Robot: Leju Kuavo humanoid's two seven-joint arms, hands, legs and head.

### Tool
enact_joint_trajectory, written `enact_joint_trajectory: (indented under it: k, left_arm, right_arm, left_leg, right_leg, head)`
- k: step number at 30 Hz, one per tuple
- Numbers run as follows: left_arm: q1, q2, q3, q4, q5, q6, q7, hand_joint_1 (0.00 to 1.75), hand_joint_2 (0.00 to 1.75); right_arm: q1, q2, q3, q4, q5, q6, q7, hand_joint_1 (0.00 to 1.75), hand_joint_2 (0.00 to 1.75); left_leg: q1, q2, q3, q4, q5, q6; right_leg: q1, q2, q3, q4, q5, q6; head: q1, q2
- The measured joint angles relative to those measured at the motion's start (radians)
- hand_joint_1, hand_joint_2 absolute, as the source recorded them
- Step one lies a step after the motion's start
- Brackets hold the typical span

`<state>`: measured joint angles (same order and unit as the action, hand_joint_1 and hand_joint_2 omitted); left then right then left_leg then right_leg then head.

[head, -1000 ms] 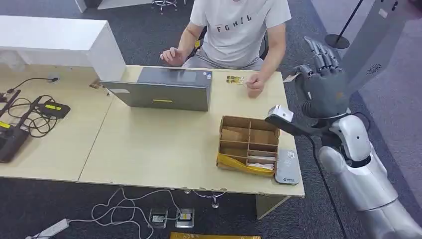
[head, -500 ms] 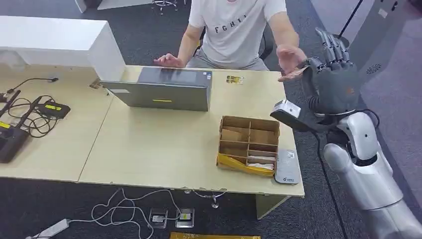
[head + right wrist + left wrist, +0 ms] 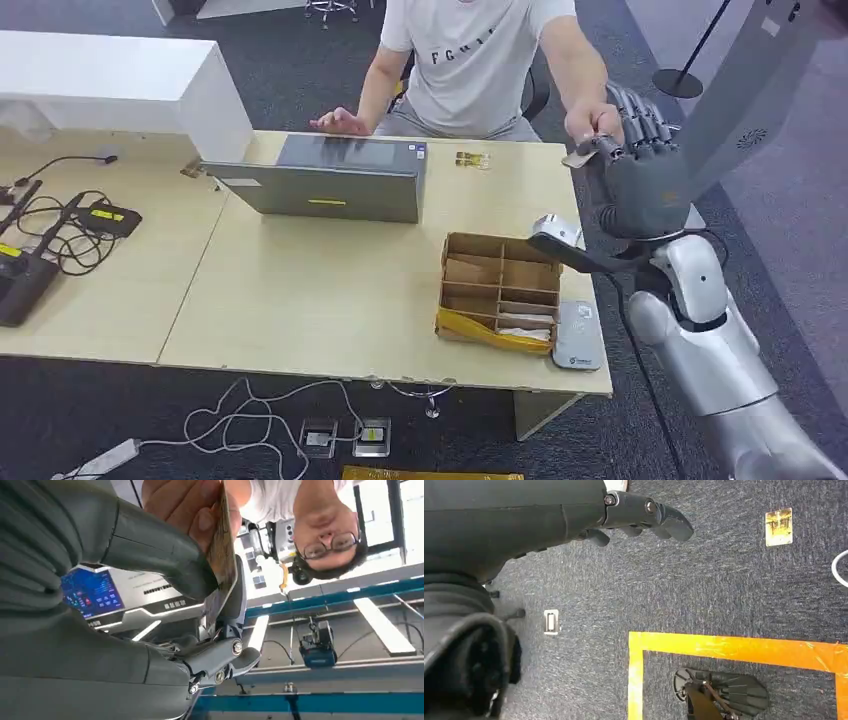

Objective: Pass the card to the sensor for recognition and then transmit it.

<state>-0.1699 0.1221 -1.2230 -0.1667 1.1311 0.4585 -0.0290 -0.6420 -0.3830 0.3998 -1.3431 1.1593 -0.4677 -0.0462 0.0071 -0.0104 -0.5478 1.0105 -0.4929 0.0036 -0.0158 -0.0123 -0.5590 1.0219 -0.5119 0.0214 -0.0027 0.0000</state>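
Step in hand: handover of the card (image 3: pixel 220 560) between the robot's right hand (image 3: pixel 640 165) and the person's hand (image 3: pixel 590 125). In the head view the right hand is raised off the table's far right corner, at about 2 o'clock from the cardboard tray (image 3: pixel 500 290), back of the hand to the camera, fingers pointing away. The person's hand meets it at its fingertips.

Right wrist view: the card stands edge-on between the thick grey thumb (image 3: pixel 165 560) and the darker fingers (image 3: pixel 235 600). The person's fingers touch the same card from the other side. So the card is pinched by the robot and touched by the person at once; who carries the load I cannot tell.

Left hand (image 3: pixel 574 515): hangs over dark carpet, fingers loosely curled, holding nothing.

Sensor: the grey reader pad (image 3: pixel 578 335) lies flat at the table's near right corner, just beside the tray at its 3 o'clock. Nothing rests on it. A laptop (image 3: pixel 330 180) sits at 10 o'clock from the tray, and a small gold item (image 3: pixel 472 159) lies near the far edge.

Judgement: the transmit stage looks to be underway, though whether the scan was done cannot be read from these views.

Next move calls for:
1. Keep the pinch firm until the person's grip is clearly set.
2. Release without twisting the card.
3. Withdraw the arm clear of the tray wall.
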Motion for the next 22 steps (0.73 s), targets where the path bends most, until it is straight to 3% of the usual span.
enact_joint_trajectory:
  k: [5,22]
  left_arm:
    - [0.0,0.0,0.0,0.0,-0.003,-0.005,0.0,0.0,0.0]
    - [0.0,0.0,0.0,0.0,-0.003,-0.006,0.001,0.0,0.0]
  right_arm:
    - [-0.017,0.034,0.018,0.085,0.025,0.056,0.026,1.75,1.75]
    - [-0.022,0.065,0.053,0.195,0.032,0.058,0.034,1.75,1.75]
  left_leg:
    - [0.0,-0.001,0.0,0.0,0.0,0.0]
    - [0.0,-0.003,-0.001,0.0,0.0,0.0]
  right_leg:
    - [0.0,-0.001,0.0,0.0,0.0,0.0]
    - [0.0,-0.003,0.0,0.0,0.0,0.0]
  head:
    - [0.0,0.0]
    - [0.0,0.0]
